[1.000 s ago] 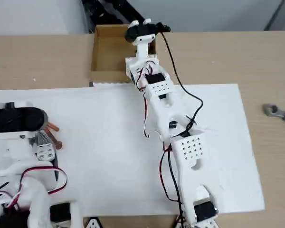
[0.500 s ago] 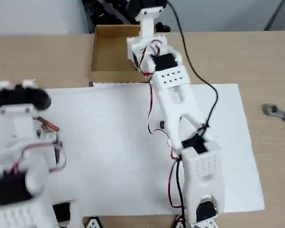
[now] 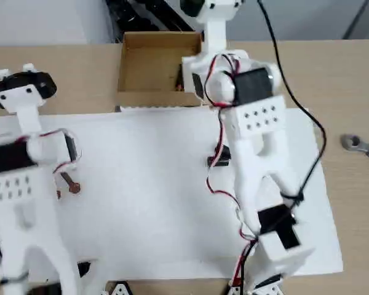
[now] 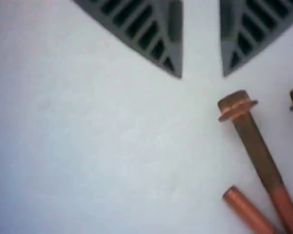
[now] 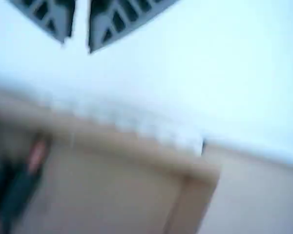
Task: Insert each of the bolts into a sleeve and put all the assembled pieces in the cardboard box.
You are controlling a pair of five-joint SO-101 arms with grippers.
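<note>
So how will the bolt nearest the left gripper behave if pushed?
The bolt looks like solid metal: probably stiff, heavy for its size. Lying flat on the paper, its round shaft would likely roll, curving around the wider head.

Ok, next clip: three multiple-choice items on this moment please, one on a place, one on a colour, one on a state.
1. Where does the cardboard box stand?
A. On the bare table at the white sheet's far edge.
B. In the middle of the sheet.
C. At the table's near edge.

2. What colour is the bolt in the left wrist view?
A. Blue.
B. Green.
C. Copper-brown.

3. How are the left gripper's jaws?
A. Shut on the bolt.
B. Open, holding nothing.
C. Shut on the box's rim.

Key: 1 A, wood shows around the box; 2 C, head and shaft are copper-brown; 3 B, bare sheet shows between the jaws.
</note>
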